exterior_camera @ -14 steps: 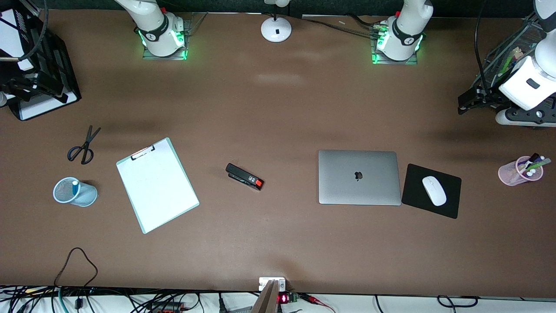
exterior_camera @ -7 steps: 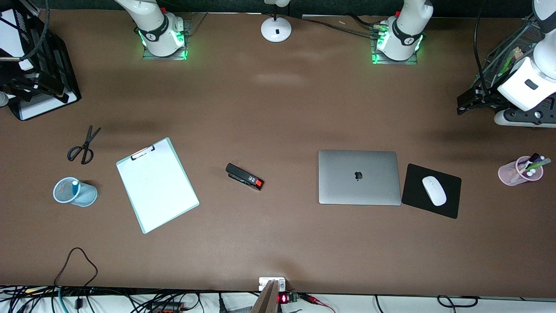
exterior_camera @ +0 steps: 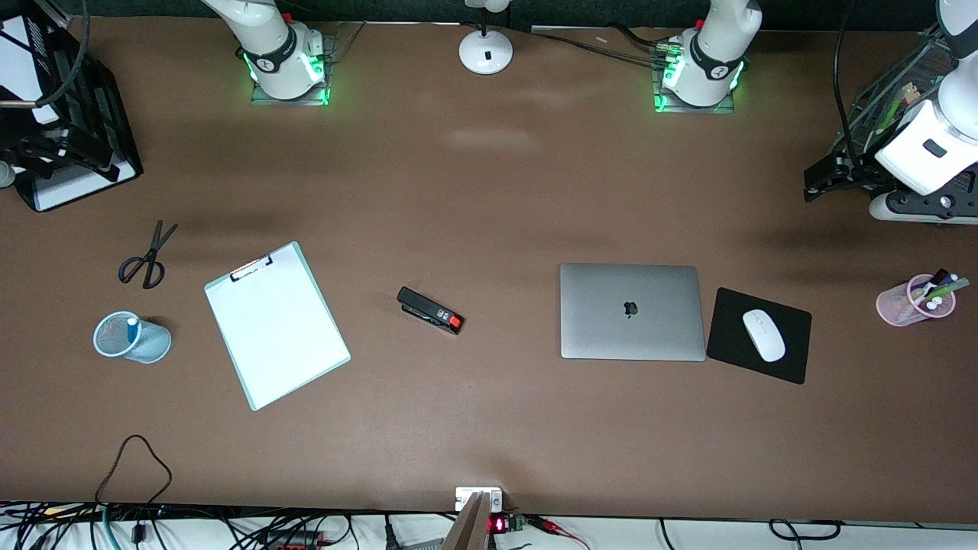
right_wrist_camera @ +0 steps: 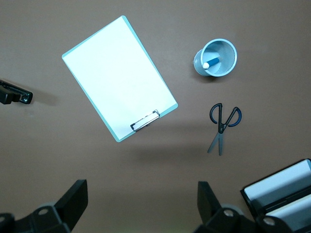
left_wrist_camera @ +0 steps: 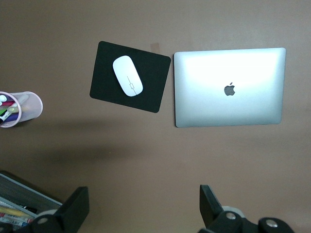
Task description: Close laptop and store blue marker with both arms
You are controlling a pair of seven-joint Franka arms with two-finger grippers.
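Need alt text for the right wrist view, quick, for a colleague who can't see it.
The open right gripper hangs high over the brown table. Below it a blue mesh cup holds the blue marker, with scissors and a white clipboard lying beside it.

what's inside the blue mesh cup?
The blue marker stands inside the blue mesh cup, white end up, leaning on the wall. Its lower end is hidden by the cup; nothing else shows inside.

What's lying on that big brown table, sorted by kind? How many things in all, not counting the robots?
Computer gear: 3, laptop, mouse, mouse pad
Cups: 2, blue mesh cup holding the blue marker, pink cup of pens
Desk tools: 3, scissors, stapler, clipboard
Total: 8
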